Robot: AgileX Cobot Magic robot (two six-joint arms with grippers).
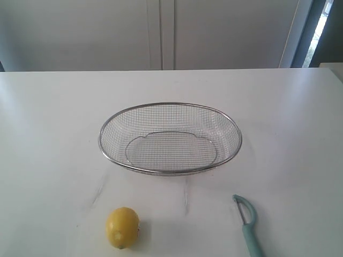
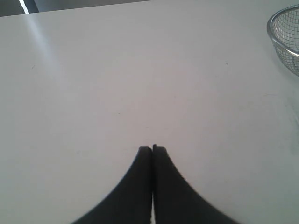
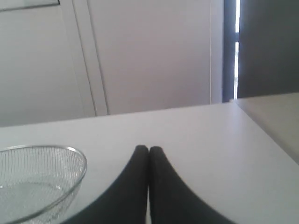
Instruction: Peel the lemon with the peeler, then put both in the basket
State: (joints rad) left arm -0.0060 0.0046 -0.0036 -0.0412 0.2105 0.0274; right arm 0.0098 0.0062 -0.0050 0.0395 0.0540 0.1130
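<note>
The left gripper (image 2: 152,148) and right gripper (image 3: 149,148) are both pressing their fingers together on nothing. The lemon (image 1: 122,227) and peeler (image 1: 247,224) are lying in front of the basket (image 1: 170,173), well clear of those fingers.

Black left tool (image 2: 152,148) (right tool (image 3: 149,148) alike)

Metal mesh, plastic and peel on a smooth white table (image 1: 53,134)

The basket (image 1: 166,173) is fine silver metal mesh, its thicker rim polished and bright where light hits it. The table has a soft satin sheen, with a few faint grey scuffs near the front. The lemon (image 1: 122,227) has finely dimpled yellow skin with a slight waxy gloss. The peeler (image 1: 248,230) has a smooth pale teal plastic handle and a thin metal blade. The left gripper (image 2: 152,148) and right gripper (image 3: 149,148) look matt black; their material cannot be told.
</note>
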